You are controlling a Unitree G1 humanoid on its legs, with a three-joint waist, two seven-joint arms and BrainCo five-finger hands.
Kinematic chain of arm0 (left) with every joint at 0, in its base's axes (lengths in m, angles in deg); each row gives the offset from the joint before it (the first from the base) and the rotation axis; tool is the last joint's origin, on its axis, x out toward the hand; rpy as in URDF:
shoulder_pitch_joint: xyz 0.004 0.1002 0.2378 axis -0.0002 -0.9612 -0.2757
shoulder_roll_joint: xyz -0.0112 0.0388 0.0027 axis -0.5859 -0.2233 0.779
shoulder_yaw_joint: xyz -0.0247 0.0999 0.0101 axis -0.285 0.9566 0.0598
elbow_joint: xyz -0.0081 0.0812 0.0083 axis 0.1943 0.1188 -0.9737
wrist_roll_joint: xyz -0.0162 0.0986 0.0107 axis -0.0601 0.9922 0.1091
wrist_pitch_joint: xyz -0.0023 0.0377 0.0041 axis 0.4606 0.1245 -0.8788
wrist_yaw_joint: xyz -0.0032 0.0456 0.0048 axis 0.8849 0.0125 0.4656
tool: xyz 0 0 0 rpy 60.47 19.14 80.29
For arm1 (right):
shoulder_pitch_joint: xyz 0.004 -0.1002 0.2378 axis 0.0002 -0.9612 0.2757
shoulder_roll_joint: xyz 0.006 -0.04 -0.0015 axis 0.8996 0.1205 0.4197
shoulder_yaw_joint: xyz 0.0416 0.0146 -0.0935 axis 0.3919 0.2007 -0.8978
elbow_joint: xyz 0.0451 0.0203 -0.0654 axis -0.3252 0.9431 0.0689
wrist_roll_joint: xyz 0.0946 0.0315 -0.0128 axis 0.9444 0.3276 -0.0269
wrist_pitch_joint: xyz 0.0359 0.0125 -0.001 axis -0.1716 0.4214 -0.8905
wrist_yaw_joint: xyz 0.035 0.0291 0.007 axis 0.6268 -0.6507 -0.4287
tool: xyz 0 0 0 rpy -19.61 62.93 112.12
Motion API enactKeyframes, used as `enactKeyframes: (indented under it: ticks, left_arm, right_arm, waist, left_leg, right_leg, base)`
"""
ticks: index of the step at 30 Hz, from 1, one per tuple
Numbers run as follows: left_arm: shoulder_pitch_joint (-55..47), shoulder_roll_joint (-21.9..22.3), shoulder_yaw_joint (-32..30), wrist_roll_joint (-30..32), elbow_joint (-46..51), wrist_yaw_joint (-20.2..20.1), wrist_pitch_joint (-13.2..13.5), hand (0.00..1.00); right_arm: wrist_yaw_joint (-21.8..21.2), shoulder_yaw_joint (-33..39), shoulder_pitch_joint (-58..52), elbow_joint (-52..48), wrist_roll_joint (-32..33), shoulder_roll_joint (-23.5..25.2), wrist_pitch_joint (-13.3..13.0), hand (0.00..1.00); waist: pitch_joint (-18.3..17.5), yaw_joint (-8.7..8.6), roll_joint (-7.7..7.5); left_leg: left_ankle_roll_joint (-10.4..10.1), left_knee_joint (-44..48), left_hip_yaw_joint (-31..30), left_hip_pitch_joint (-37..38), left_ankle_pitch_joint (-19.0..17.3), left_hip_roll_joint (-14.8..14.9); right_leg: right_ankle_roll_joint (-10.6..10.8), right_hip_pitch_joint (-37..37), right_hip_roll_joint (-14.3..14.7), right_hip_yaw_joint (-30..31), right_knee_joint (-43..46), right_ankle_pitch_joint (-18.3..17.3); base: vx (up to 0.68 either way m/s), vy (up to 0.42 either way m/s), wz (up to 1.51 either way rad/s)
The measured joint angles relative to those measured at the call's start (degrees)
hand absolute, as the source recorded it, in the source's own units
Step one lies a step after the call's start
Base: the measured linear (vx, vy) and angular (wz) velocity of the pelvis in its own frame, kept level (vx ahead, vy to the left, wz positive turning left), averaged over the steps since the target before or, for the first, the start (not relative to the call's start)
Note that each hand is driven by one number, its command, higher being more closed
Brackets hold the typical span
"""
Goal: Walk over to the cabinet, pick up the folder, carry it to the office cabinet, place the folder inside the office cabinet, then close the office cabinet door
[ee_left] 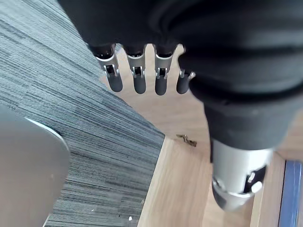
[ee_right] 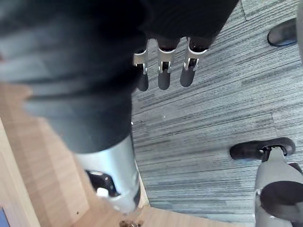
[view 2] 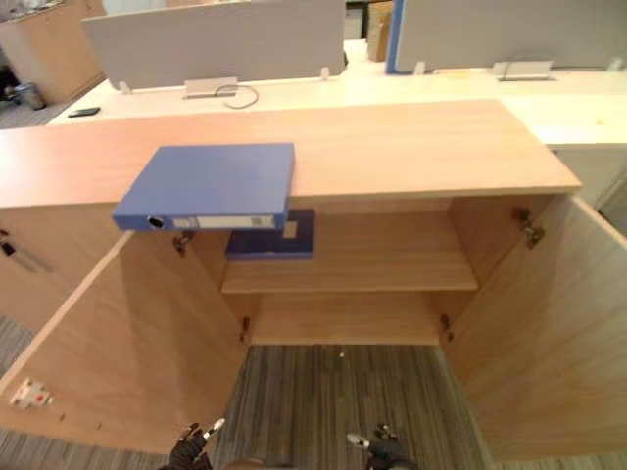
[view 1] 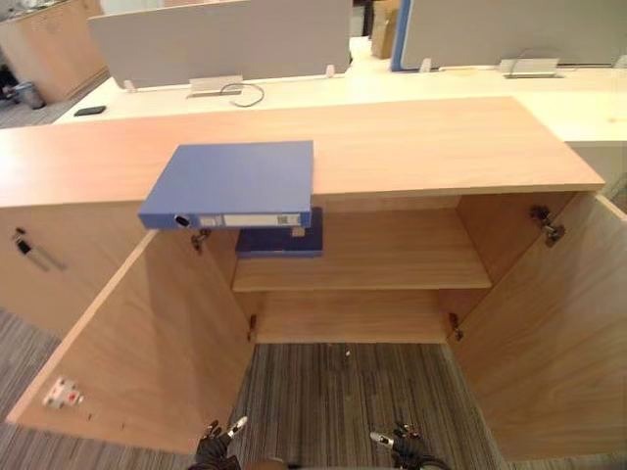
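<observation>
Right now you're facing the open cabinet, left hand & right hand hanging low w/ fingers relaxed, empty; folder is lying on top, overhanging the front edge, so pickup's prob. coming next, needing both hands raised.

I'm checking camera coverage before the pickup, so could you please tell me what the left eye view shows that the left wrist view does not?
The left eye view adds the blue folder lying on the cabinet top, overhanging its front edge, a darker blue folder on the upper shelf, and both doors open. The left wrist view adds the left hand close up, fingers straight, holding nothing. Both share the grey carpet, the cabinet's wood and that hand, low in front of the cabinet.
</observation>
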Motion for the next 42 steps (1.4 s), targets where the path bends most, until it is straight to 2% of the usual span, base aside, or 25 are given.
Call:
enactKeyframes:
  ticks: [2, 4, 5, 7, 8, 9, 10, 11, 12, 14, 15, 16, 18, 24, 29, 31, 33, 34, 35, 37, 38, 39, 40, 41, 42]
  left_arm:
    - [-0.3, -0.1, 1.6, 0.5, 0.0, 0.2, -0.1, 0.00]
    - [-0.4, 0.7, 2.2, 0.4, 0.2, 0.4, -0.2, 0.00]
    - [-0.7, 0.8, 3.0, 0.4, 1.1, 0.5, -0.2, 0.00]
    - [-0.8, 1.5, 4.0, 0.5, 1.8, 0.4, -0.1, 0.00]
    - [-0.6, 1.8, 3.9, 0.6, 1.8, 0.4, 0.0, 0.00]
    - [-0.3, 2.2, 3.9, 0.8, 1.8, 0.4, 0.0, 0.00]
    - [0.2, 2.7, 3.9, 1.7, 1.8, 0.2, 0.0, 0.00]
    - [0.7, 2.8, 3.9, 2.0, 1.8, 0.2, 0.0, 0.00]
    - [1.7, 2.9, 3.8, 2.3, 1.6, 0.1, 0.0, 0.00]
    - [2.3, 2.9, 3.2, 3.2, 1.2, 0.1, 0.1, 0.00]
    - [2.3, 2.9, 2.9, 3.4, 1.3, 0.0, 0.2, 0.00]
    - [2.7, 3.4, 1.9, 4.7, 1.2, -0.3, 0.6, 0.00]
    - [2.9, 4.3, 1.0, 5.6, 0.8, -0.3, 0.6, 0.00]
    - [2.9, 4.6, -0.7, 5.5, 0.9, -1.1, 0.6, 0.00]
    - [3.1, 4.6, -0.5, 5.2, 1.0, -1.5, 0.5, 0.00]
    - [3.3, 4.6, -0.3, 3.7, 2.0, -1.9, 0.4, 0.00]
    - [4.2, 4.5, 0.6, 1.4, 4.0, -3.0, 0.4, 0.00]
    - [4.2, 4.3, 2.5, -0.2, 4.9, -3.7, 0.4, 0.00]
    - [4.1, 3.3, 6.5, -1.7, 5.9, -4.7, 0.2, 0.00]
    - [2.2, 1.8, 15.1, -5.8, 10.4, -7.2, -0.7, 0.00]
    - [0.5, 0.5, 20.8, -8.3, 15.1, -9.2, -1.0, 0.00]
    - [-0.1, -0.2, 23.4, -9.1, 17.5, -10.2, -1.1, 0.00]
    - [-1.3, -1.7, 27.6, -10.4, 21.9, -12.1, -1.3, 0.00]
    - [-1.8, -3.8, 30.8, -11.2, 26.0, -13.7, -1.5, 0.00]
    - [-1.9, -5.1, 32.3, -11.3, 28.4, -14.4, -1.6, 0.00]
  right_arm:
    - [0.0, 0.4, -1.4, 0.0, -1.2, -1.0, 0.2, 0.00]
    - [-0.2, 2.6, -3.2, -0.3, -2.4, -2.0, 0.8, 0.00]
    - [-0.4, 2.7, -4.1, -0.7, -3.4, -2.4, 1.1, 0.00]
    - [-0.6, 3.5, -4.4, -1.8, -3.3, -2.7, 1.1, 0.00]
    - [-0.6, 3.6, -4.1, -2.9, -3.3, -2.3, 1.0, 0.00]
    - [-0.6, 3.6, -3.7, -3.1, -3.3, -2.2, 0.9, 0.00]
    - [-0.6, 3.5, -3.1, -3.1, -3.3, -2.0, 0.8, 0.00]
    - [-0.6, 3.5, -3.0, -3.1, -3.3, -2.0, 0.8, 0.00]
    - [-0.5, 2.4, -2.6, -3.2, -3.2, -1.9, 0.6, 0.00]
    - [-0.4, -0.7, -2.3, -3.1, -3.3, -2.0, 0.0, 0.00]
    - [-0.4, -1.7, -2.4, -3.0, -3.3, -1.8, -0.1, 0.00]
    - [-0.4, -2.7, -2.6, -2.8, -3.3, -1.8, -0.1, 0.00]
    - [-0.4, -2.5, -2.4, -2.6, -3.4, -2.2, -0.2, 0.00]
    - [-0.4, -2.6, -2.1, -1.7, -3.3, -2.1, -0.2, 0.00]
    - [-0.6, -2.1, -2.0, -1.6, -3.1, -1.7, -0.2, 0.00]
    - [-0.6, -2.1, -1.8, -1.7, -3.1, -1.3, -0.3, 0.00]
    - [-0.9, -2.7, -1.7, -2.0, -3.1, -1.1, -0.4, 0.00]
    - [-1.1, -3.2, -1.5, -2.2, -3.1, -1.4, -0.4, 0.00]
    - [-1.1, -3.2, -1.4, -2.7, -3.1, -1.4, -0.4, 0.00]
    - [-1.3, -3.3, -1.5, -2.9, -3.3, -1.6, -0.3, 0.00]
    - [-1.7, -3.9, -1.5, -2.9, -3.3, -1.9, -0.2, 0.00]
    - [-1.8, -4.4, -1.5, -3.0, -3.3, -2.1, -0.2, 0.00]
    - [-2.2, -4.6, -1.5, -3.1, -3.4, -2.7, -0.2, 0.00]
    - [-2.3, -4.6, -1.5, -3.0, -3.5, -2.9, -0.1, 0.00]
    - [-2.3, -4.6, -1.5, -3.0, -3.5, -2.8, -0.1, 0.00]
  waist:
    - [-2.4, -0.14, -0.06]
    - [-2.8, -0.01, 0.42]
    - [-2.9, -0.12, 0.47]
    - [-2.8, -0.40, 0.63]
    - [-2.6, -0.69, 0.24]
    - [-2.2, -1.16, 0.07]
    - [-1.5, -1.73, 0.57]
    - [-0.8, -1.78, 0.44]
    - [1.0, -1.86, 0.42]
    - [1.6, -1.92, -0.58]
    - [1.8, -1.93, -1.32]
    - [2.1, -2.08, -2.27]
    - [1.7, -1.78, -0.74]
    - [1.7, -2.10, -0.84]
    - [1.8, -2.43, -0.98]
    - [2.3, -2.46, -1.39]
    - [4.2, -2.40, -1.87]
    - [4.8, -1.93, -1.82]
    - [5.6, -1.78, -1.49]
    - [5.7, -1.76, -1.39]
    - [5.7, -1.68, -1.38]
    - [5.6, -1.69, -1.25]
    - [4.8, -1.82, 0.08]
    - [4.7, -1.92, -0.03]
    - [4.7, -2.13, -0.33]
  left_leg:
    - [1.1, -2.9, 0.6, 1.3, 0.7, -2.4]
    - [2.1, -5.1, 0.7, 4.3, 1.5, -4.3]
    - [2.6, -6.3, 0.3, 6.7, 2.3, -5.7]
    - [3.0, -8.6, -0.5, 9.8, 2.5, -6.6]
    - [3.0, -10.4, -0.9, 11.7, 2.5, -7.0]
    - [3.1, -11.8, -1.7, 13.0, 2.5, -6.9]
    - [3.6, -13.0, -3.9, 14.1, 2.2, -6.0]
    - [3.7, -13.5, -4.3, 14.7, 2.0, -5.4]
    - [3.8, -13.6, -5.8, 15.7, 2.0, -4.3]
    - [3.2, -13.3, -8.1, 16.4, 1.9, -3.2]
    - [2.5, -13.0, -9.0, 16.6, 1.6, -3.4]
    - [1.0, -12.7, -10.3, 17.3, 0.5, -3.2]
    - [-0.3, -12.3, -10.5, 16.9, 0.1, -1.0]
    - [-3.2, -11.1, -11.8, 14.2, -0.3, 3.7]
    - [-4.1, -8.7, -10.0, 13.5, -0.6, 4.0]
    - [-5.4, -0.9, -8.3, 10.0, -1.4, 3.5]
    - [-5.9, 14.7, -4.9, 3.8, -1.6, 4.1]
    - [-6.0, 24.5, -2.2, -0.4, -0.4, 5.8]
    - [-4.7, 30.8, 0.9, -2.7, -1.5, 8.0]
    - [-4.2, 30.9, 4.4, -4.8, -3.8, 10.9]
    - [-4.2, 26.2, 5.1, -5.1, -3.7, 11.8]
    - [-4.2, 22.7, 5.2, -4.9, -3.1, 11.8]
    - [-3.7, 14.0, 4.7, -4.2, 3.0, 11.9]
    - [-4.9, 9.8, 4.2, -1.7, 1.7, 10.6]
    - [-4.9, 7.4, 4.2, -0.8, 1.6, 9.7]
  right_leg:
    - [0.6, -1.9, -2.9, 0.1, 1.9, 0.3]
    - [0.6, -3.9, -4.9, 0.6, 8.2, 0.3]
    - [0.4, -6.2, -6.1, 0.7, 15.3, 0.4]
    - [-3.4, -12.7, -8.4, 0.4, 28.6, 1.2]
    - [-5.8, -16.6, -9.1, -0.7, 35.3, -2.3]
    - [-4.6, -18.5, -8.2, -1.2, 37.5, -5.3]
    - [-3.4, -20.4, -5.3, -1.4, 38.4, -9.5]
    - [-3.0, -21.2, -3.3, -1.4, 38.5, -11.1]
    - [-2.9, -22.1, 0.6, -1.3, 37.3, -13.1]
    - [-3.1, -21.6, 6.5, 0.0, 29.6, -14.0]
    - [-3.6, -20.9, 7.1, 0.4, 26.1, -13.5]
    - [-4.8, -18.6, 7.1, -1.0, 22.5, -15.3]
    - [-5.7, -16.3, 8.7, -3.8, 18.7, -14.2]
    - [-7.9, -12.6, 13.0, -8.5, 10.8, -11.2]
    - [-7.9, -10.6, 13.2, -9.7, 8.9, -10.9]
    - [-7.9, -10.3, 12.6, -9.6, 8.9, -10.7]
    - [-8.0, -8.3, 12.4, -9.7, 8.5, -10.5]
    - [-8.5, -6.7, 12.8, -9.5, 7.5, -10.8]
    - [-8.9, -4.8, 12.8, -9.0, 6.6, -11.0]
    - [-8.9, -4.6, 12.2, -7.8, 6.4, -11.0]
    - [-8.9, -4.7, 11.6, -7.2, 6.3, -11.0]
    - [-8.7, -4.8, 11.4, -6.9, 6.4, -11.1]
    - [-7.7, -5.3, 11.5, -6.4, 6.5, -11.5]
    - [-7.1, -5.3, 11.0, -6.0, 6.8, -11.8]
    - [-7.1, -5.4, 10.4, -6.1, 6.8, -11.8]
  base:
    - [0.17, 0.139, -0.36]
    - [0.15, 0.115, -0.27]
    - [0.15, 0.116, -0.30]
    - [0.12, 0.107, -0.31]
    - [0.07, 0.087, -0.13]
    - [0.06, 0.044, 0.09]
    - [0.03, -0.016, 0.25]
    - [0.00, -0.099, 0.44]
    - [-0.02, -0.113, 0.49]
    - [-0.05, -0.232, 0.70]
    - [-0.03, -0.265, 0.77]
    - [0.00, -0.155, 0.65]
    - [0.04, -0.177, 0.56]
    - [0.07, -0.150, 0.27]
    - [0.06, -0.028, 0.11]
    - [0.02, 0.027, 0.03]
    - [-0.01, 0.001, -0.04]
    - [0.02, 0.033, -0.20]
    - [0.02, 0.050, -0.23]
    - [0.02, 0.094, -0.29]
    - [0.02, 0.124, -0.32]
    - [0.07, 0.172, -0.27]
    - [0.12, 0.198, -0.17]
    - [0.14, 0.199, -0.05]
    - [0.14, 0.195, 0.15]
